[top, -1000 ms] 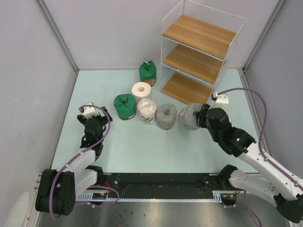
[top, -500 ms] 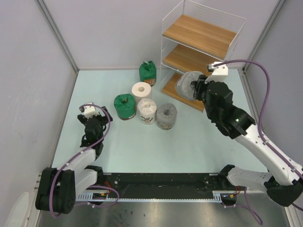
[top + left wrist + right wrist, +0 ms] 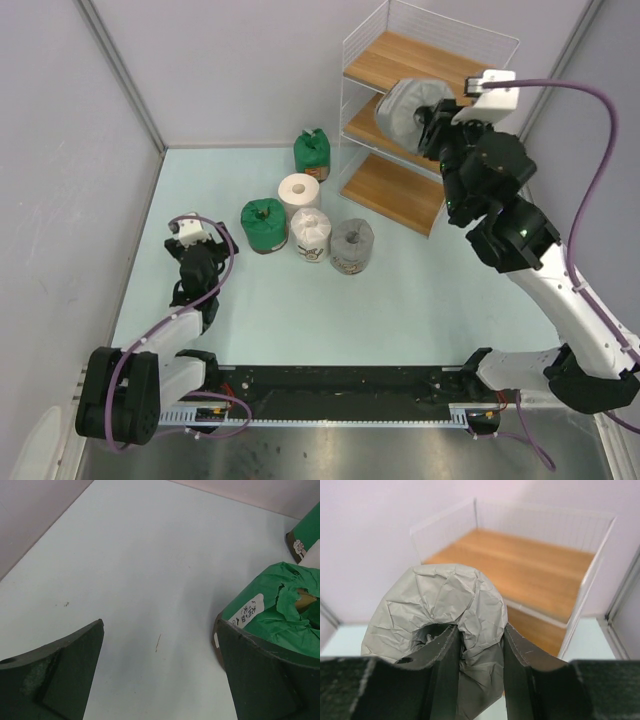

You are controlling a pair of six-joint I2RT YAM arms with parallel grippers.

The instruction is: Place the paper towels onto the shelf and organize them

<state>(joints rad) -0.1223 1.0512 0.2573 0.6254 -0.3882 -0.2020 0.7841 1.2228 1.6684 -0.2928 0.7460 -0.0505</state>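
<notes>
Mid-desk, left side: left tool [image 3: 160, 630] low over the pale desk [image 3: 300, 310], fingers spread wide with only bare surface between them, so released; a green-wrapped roll [image 3: 270, 610] stands just beside its right finger [image 3: 260, 675], with a white label on its side and the wrap twisted into the top. Mid-desk, seen from overhead: three rolls stand upright in a tight row, that same green one on the left, a white-wrapped roll [image 3: 310, 234] in the middle, and a grey print-wrapped roll [image 3: 351, 245] on the right; neighbours touch or nearly so. Just behind the row is a bare white roll [image 3: 299, 190], its core hole facing up; farther back, near the rear wall, is a second green roll [image 3: 312, 152], standing a little apart. Far right: the shelf [image 3: 420, 60], a white wire frame with three wooden boards, all three boards bare. The right arm is raised high in front of it; the right tool [image 3: 432, 118] is clenched on a second grey-wrapped roll [image 3: 405, 108], crumpled wrap bulging between the fingers [image 3: 515, 650]; this roll is off the desk, at the shelf's front by the upper tiers; from the wrist the top board lies beyond and to the right of it; contact with the frame cannot be made out.
</notes>
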